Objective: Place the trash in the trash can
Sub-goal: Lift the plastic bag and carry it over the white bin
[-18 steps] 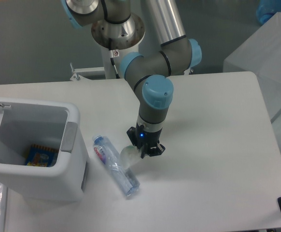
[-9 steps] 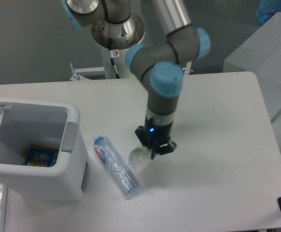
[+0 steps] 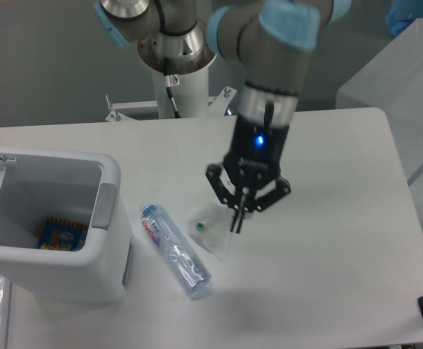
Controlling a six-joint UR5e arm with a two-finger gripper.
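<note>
Crumpled white wrapper point(image 3: 213, 234) with a spot of green print hangs pinched by its top edge in the gripper point(image 3: 240, 215), whose fingers are closed on it, its lower corner reaching down toward the table point(image 3: 328, 218). At its 8 o'clock, just beside it, lies the crushed clear bottle point(image 3: 173, 249), red-blue-white label near the cap. At 9 o'clock stands the open can point(image 3: 66, 225) with a blue-yellow packet point(image 3: 60, 234) inside.

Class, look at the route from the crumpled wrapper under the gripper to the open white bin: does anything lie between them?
Yes. The crushed clear plastic bottle lies on the table between the crumpled white wrapper and the white plastic bin. It lies flat, so a lifted wrapper would probably pass over it. The bin's lid is open.
</note>
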